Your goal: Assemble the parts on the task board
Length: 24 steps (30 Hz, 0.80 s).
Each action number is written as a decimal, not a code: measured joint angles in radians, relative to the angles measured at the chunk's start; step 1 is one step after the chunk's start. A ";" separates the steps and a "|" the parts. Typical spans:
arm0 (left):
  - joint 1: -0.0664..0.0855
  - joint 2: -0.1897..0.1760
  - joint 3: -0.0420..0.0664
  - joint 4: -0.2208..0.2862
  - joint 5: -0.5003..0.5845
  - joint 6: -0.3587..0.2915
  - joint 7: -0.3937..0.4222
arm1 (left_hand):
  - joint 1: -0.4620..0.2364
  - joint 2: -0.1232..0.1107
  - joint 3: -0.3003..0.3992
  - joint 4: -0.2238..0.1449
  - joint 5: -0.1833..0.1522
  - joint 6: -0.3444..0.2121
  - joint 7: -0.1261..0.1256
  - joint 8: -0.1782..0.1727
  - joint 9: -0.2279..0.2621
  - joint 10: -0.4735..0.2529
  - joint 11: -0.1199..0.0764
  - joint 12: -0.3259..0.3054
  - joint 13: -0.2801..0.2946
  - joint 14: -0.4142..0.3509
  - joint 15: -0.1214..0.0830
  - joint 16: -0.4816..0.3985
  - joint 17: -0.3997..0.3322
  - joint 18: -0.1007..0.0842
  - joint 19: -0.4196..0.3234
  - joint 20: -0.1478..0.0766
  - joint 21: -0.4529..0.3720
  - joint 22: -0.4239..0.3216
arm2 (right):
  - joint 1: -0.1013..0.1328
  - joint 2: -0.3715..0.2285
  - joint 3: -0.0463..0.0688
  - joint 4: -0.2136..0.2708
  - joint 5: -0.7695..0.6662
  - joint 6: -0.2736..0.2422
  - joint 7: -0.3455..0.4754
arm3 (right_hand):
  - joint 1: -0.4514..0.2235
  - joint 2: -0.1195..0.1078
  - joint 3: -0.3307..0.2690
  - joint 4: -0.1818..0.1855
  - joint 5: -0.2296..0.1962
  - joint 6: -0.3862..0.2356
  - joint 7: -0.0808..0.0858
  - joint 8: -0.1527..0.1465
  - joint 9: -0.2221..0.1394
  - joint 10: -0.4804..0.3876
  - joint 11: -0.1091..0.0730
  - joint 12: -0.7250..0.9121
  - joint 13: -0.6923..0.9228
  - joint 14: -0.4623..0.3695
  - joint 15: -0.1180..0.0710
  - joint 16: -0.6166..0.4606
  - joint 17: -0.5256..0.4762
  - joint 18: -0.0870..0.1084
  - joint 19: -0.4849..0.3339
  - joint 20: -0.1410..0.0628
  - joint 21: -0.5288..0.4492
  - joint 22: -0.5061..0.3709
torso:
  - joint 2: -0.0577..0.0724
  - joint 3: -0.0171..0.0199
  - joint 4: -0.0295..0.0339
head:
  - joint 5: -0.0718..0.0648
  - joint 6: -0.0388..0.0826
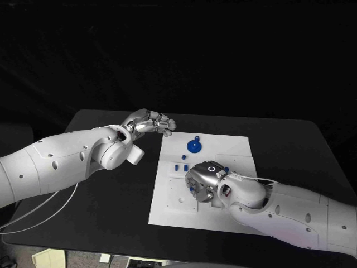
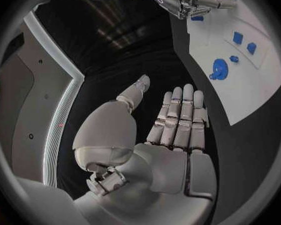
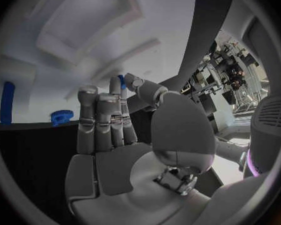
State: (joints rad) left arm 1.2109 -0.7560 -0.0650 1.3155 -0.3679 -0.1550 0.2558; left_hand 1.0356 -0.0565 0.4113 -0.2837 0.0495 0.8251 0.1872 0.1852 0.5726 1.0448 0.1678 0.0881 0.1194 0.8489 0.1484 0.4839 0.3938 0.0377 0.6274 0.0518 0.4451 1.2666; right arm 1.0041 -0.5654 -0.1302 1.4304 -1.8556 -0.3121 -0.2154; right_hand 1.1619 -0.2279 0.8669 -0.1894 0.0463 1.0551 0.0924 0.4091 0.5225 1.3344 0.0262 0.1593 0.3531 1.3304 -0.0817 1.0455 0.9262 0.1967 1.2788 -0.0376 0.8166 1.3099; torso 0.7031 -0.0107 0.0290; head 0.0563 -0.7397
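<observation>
Right robot hand low over near half of white task board, a small blue part pinched at its fingertips | left robot hand empty, fingers partly curled, beside board's far-left corner on counter | blue round part and small parts loose on board; assembly looks mostly undone

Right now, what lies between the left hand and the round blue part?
In the head view, bare black table, then white task board, separate the left hand from the round blue part.

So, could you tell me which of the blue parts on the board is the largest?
The round blue part near the task board's far edge, towards the left hand; the others nearby are small blocks.
</observation>
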 measured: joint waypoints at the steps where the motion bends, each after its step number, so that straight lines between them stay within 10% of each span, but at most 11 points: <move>1: 0.000 0.000 0.000 0.000 0.000 0.000 0.000 | 0.000 0.000 0.000 0.000 0.000 0.000 0.000 0.000 0.000 0.000 0.000 0.000 0.000 0.000 0.000 0.000 0.000 0.000 0.000 0.000 0.000 0.000 | 0.000 -0.001 0.000 0.000 0.001 -0.001 0.000 | 0.000 0.000 0.003 -0.001 0.000 0.000 0.000 0.000 0.000 -0.002 -0.001 0.000 0.002 0.000 0.000 0.000 -0.002 0.000 0.000 0.000 0.000 0.000 | 0.000 0.0000 -0.0005 | 0.000 0.000; 5: 0.000 0.000 0.000 0.000 0.000 0.000 0.000 | 0.000 0.000 0.000 0.000 0.000 0.000 0.000 0.000 -0.001 0.000 0.000 0.000 -0.001 0.000 0.000 0.000 0.000 0.000 0.000 0.000 0.000 0.001 | 0.000 -0.003 -0.001 0.001 0.011 -0.006 0.000 | -0.014 -0.014 0.008 0.001 0.001 -0.006 0.003 -0.007 0.000 -0.016 0.006 -0.005 0.004 -0.001 0.001 0.000 -0.006 0.000 -0.002 0.002 0.000 0.000 | 0.000 0.0003 -0.0008 | 0.001 0.000; 9: 0.000 -0.001 0.000 -0.001 0.000 0.000 -0.001 | 0.000 0.000 0.000 0.000 0.000 0.000 0.000 0.000 -0.001 0.000 0.000 0.000 -0.001 0.000 0.000 0.000 0.001 0.000 0.000 0.000 0.000 0.001 | -0.002 -0.012 -0.004 0.003 0.025 -0.012 0.001 | -0.055 -0.066 -0.034 -0.007 0.008 -0.088 0.038 -0.061 -0.020 -0.103 0.031 -0.060 -0.012 -0.017 0.033 0.000 -0.015 0.001 -0.024 0.006 0.000 0.000 | 0.000 0.0007 -0.0011 | 0.001 0.000; 15: 0.000 -0.002 0.000 -0.002 0.000 0.000 -0.001 | 0.000 0.000 0.000 0.000 0.000 0.000 0.000 0.000 -0.001 0.000 0.000 0.000 -0.002 0.000 0.000 -0.004 0.001 0.000 0.000 0.000 0.000 0.001 | 0.000 -0.031 -0.004 0.021 0.042 -0.026 0.002 | -0.085 -0.072 -0.107 -0.067 0.008 -0.178 0.085 -0.114 -0.046 -0.189 0.059 -0.099 -0.045 -0.055 0.073 -0.014 -0.021 -0.020 -0.074 0.012 -0.015 0.000 | 0.000 0.0011 -0.0012 | 0.000 0.003; 24: 0.000 -0.005 0.000 0.000 0.000 0.000 -0.001 | 0.000 0.000 0.000 0.000 0.000 0.000 0.000 0.000 -0.001 0.000 0.000 0.000 -0.003 0.000 0.000 -0.004 0.002 0.000 0.000 0.000 0.000 0.002 | 0.028 -0.084 0.004 0.078 0.066 -0.041 -0.001 | -0.085 -0.072 -0.097 -0.058 0.008 -0.181 0.081 -0.113 -0.048 -0.191 0.060 -0.091 -0.050 -0.059 0.070 -0.005 -0.022 -0.020 -0.077 0.012 -0.015 0.000 | 0.000 0.0011 -0.0012 | 0.001 0.003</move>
State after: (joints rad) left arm 1.2109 -0.7607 -0.0652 1.3152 -0.3680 -0.1553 0.2543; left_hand 1.0356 -0.0566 0.4113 -0.2837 0.0495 0.8251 0.1872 0.1852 0.5713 1.0448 0.1678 0.0881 0.1168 0.8489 0.1484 0.4801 0.3955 0.0376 0.6274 0.0518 0.4450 1.2683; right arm 1.0318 -0.6497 -0.1260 1.5082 -1.7900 -0.3528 -0.2165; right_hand 1.0767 -0.3000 0.7696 -0.2472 0.0545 0.8745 0.1730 0.2958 0.4750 1.1430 0.0861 0.0688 0.3034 1.2714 -0.0121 1.0401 0.9038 0.1765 1.2016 -0.0251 0.8015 1.3099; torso 0.7029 -0.0097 0.0279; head 0.0574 -0.7365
